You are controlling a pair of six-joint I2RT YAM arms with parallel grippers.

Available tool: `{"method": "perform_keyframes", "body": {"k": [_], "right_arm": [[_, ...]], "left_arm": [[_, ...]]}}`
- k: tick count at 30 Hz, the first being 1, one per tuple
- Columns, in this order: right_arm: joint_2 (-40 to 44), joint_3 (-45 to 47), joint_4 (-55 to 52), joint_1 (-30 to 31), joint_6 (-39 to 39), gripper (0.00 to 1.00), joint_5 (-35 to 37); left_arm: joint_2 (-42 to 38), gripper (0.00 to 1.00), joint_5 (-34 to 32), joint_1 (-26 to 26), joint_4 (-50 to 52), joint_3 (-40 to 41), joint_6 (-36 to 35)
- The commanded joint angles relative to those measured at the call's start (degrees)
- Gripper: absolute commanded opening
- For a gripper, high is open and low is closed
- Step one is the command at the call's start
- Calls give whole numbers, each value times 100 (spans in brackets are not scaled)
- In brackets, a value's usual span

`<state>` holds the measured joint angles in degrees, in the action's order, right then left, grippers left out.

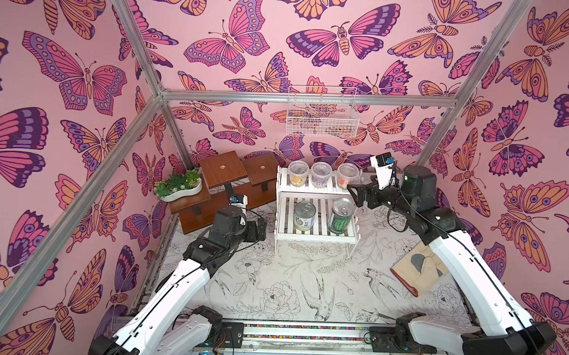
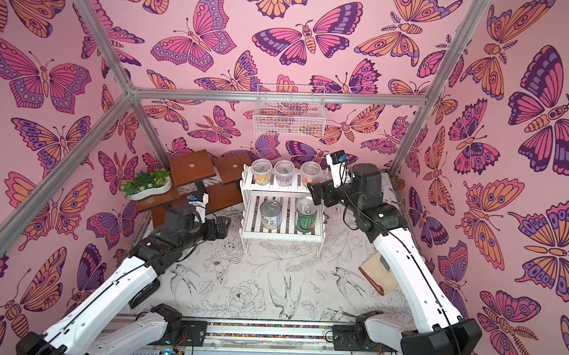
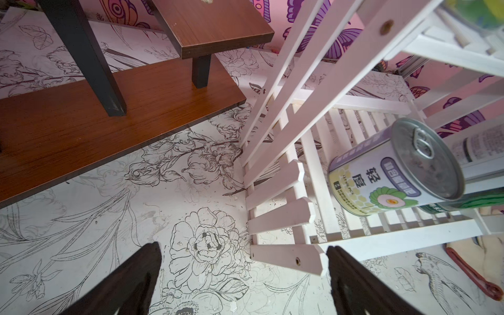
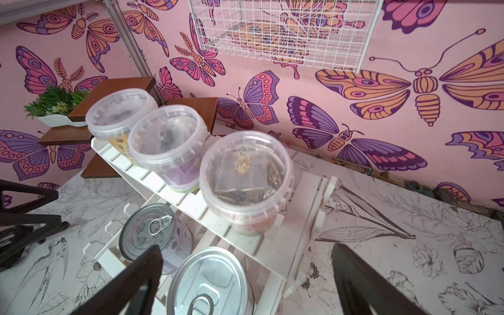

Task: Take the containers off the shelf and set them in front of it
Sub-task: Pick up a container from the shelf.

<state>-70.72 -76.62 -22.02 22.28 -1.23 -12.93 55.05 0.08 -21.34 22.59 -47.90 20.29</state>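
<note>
**A:** Inked birds-and-flowers table (image 1: 305, 271), pink butterfly walls (image 1: 249, 35). Three tubs (image 1: 321, 174) on the shelf (image 1: 309, 191) top tier, pale can (image 1: 304, 216) and green can (image 1: 340, 217) below.

**B:** yep, wrist views show it clearer than the top ones: left gripper (image 3: 242, 246) and right gripper (image 4: 246, 246) fingers spread wide, holding nothing.

The pale-labelled can (image 3: 381, 177) on the shelf (image 3: 275, 177) bears two large dark Chinese characters, the first 轻, beside small capitals reading "LET ME PICK", and a purple band of characters too warped to read; the fine print (image 3: 480, 144) behind it is illegible.
</note>
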Motion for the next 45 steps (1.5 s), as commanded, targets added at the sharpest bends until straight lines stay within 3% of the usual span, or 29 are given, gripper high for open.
{"method": "perform_keyframes", "body": {"k": [1,29,33,40,45], "right_arm": [[-178,-249,281,66,-131,99,107],[-1491,-1097,392,93,-75,97,30],[-1569,-1154,386,92,-55,90,29],[-1634,-1212,375,92,-21,63,-24],[-1565,-1218,315,92,0,55,-5]], "left_arm": [[-42,100,462,112,161,-106,-102],[32,100,524,371,102,-14,-113],[40,100,535,393,104,8,-113],[40,100,545,420,95,25,-111],[74,100,577,424,94,27,-83]]}}
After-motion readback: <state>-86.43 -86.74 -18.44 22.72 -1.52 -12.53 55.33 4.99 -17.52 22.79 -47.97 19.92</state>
